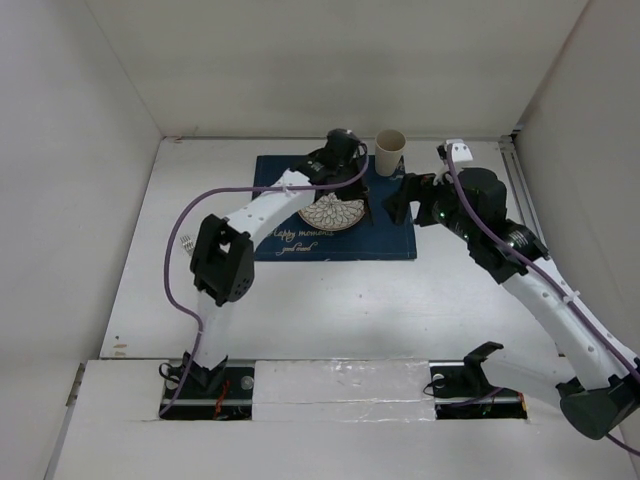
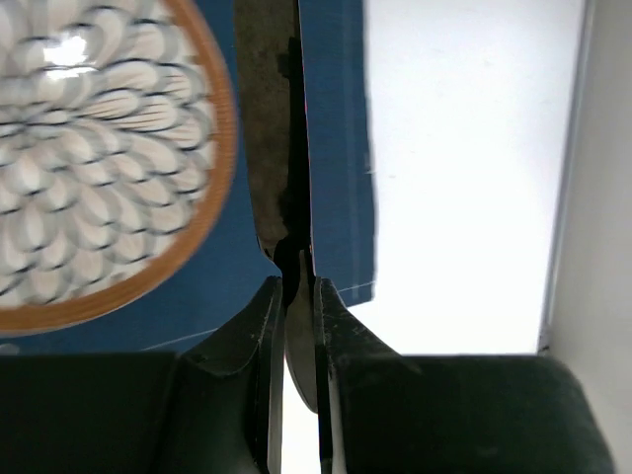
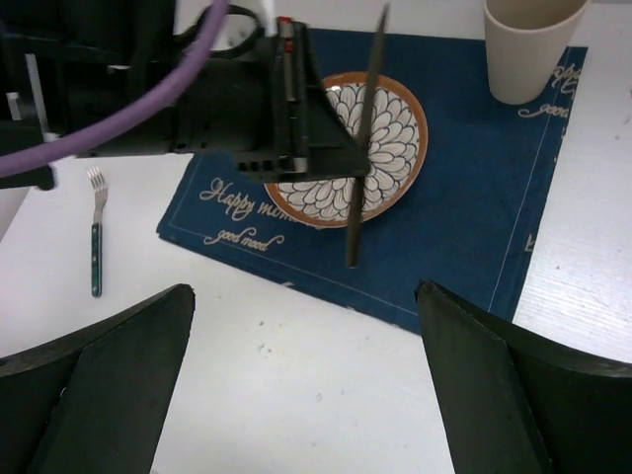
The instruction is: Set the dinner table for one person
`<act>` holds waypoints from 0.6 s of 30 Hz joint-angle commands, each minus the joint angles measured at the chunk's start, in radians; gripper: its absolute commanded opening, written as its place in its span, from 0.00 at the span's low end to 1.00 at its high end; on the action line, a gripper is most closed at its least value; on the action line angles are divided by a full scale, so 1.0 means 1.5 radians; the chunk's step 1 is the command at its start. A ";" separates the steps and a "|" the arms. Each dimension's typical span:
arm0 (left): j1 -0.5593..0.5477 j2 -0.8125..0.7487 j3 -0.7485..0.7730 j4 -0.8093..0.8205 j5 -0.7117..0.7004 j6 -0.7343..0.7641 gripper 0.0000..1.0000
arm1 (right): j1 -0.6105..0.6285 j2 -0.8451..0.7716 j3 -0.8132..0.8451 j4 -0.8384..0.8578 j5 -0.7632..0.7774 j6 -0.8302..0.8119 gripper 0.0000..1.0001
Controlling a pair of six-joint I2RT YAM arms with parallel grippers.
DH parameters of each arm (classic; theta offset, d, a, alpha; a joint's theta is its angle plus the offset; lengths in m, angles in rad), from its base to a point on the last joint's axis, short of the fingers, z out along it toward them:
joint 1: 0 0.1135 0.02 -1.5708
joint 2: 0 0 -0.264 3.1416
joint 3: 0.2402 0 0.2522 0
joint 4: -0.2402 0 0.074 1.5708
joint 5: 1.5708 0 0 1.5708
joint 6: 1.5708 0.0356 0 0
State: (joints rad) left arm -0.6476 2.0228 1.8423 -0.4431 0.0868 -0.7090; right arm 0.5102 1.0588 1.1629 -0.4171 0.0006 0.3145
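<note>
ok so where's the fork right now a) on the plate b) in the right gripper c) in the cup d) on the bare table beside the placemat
d: the fork lies flat on the white table, clear of the blue placemat and its edge.

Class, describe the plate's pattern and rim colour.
Plate: white petals outlined dark, orange-brown rim; best in right wrist view.

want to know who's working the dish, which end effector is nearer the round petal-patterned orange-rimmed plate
Left. The left end effector hangs close beside the round petal-patterned plate, shut on a thin dark utensil; the right end effector, open, sits farther off to the plate's right.
</note>
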 commanded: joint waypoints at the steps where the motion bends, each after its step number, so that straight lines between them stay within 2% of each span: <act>1: -0.010 0.052 0.060 0.043 0.037 -0.035 0.00 | -0.012 -0.026 0.016 -0.022 -0.013 0.004 1.00; 6: -0.055 0.107 0.102 0.052 0.045 -0.035 0.00 | -0.012 -0.026 0.030 -0.035 -0.013 0.004 1.00; 18: -0.067 0.184 0.119 0.127 0.128 -0.034 0.00 | -0.012 -0.032 0.037 -0.059 -0.019 0.004 1.00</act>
State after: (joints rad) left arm -0.7467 2.2925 1.9663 -0.3340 0.2218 -0.7563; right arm 0.4976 1.0325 1.1721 -0.5106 -0.0193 0.3145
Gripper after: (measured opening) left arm 0.065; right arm 0.994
